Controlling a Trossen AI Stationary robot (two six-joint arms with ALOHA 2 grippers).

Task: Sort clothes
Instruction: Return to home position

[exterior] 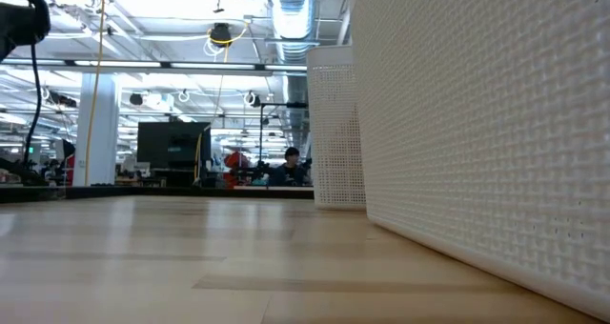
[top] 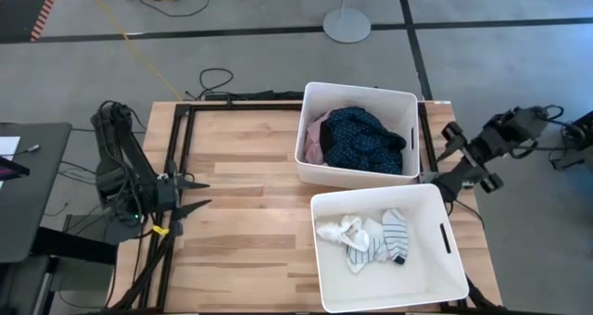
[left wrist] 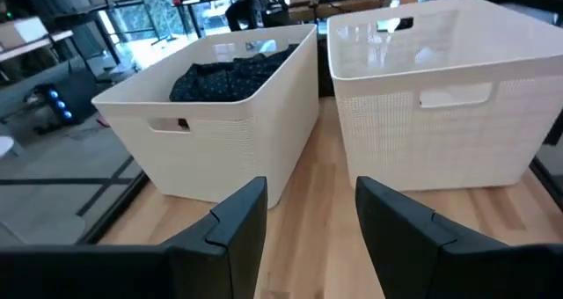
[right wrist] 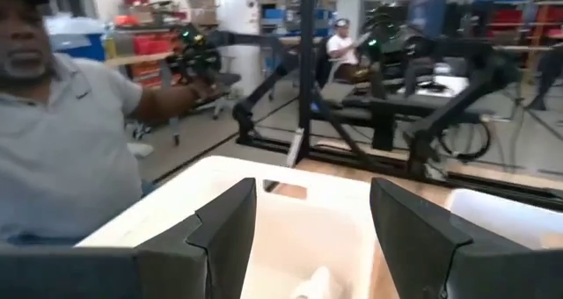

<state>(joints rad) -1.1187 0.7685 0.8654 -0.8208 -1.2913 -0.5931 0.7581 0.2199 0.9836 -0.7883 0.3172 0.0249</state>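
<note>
Two white bins stand on the right half of the wooden table. The far bin [top: 408, 102] holds a navy dotted garment [top: 363, 139] lying over a pink one [top: 315, 141]. White socks [top: 341, 230] and a striped sock [top: 397, 232] lie on the floor of the near bin [top: 454, 278]. My left gripper [top: 192, 193] hangs open at the table's left edge, pointing at the bins, with nothing between its fingers [left wrist: 237, 229]. My right gripper [top: 448, 157] is open and empty just off the table's right edge, beside the gap between the bins.
Bare wood [top: 241, 167] lies between my left gripper and the bins. In the low view the bins' walls [exterior: 477, 124] fill the right side. A person in a grey shirt [right wrist: 62, 158] shows beyond the table in the right wrist view. Cables lie on the floor behind.
</note>
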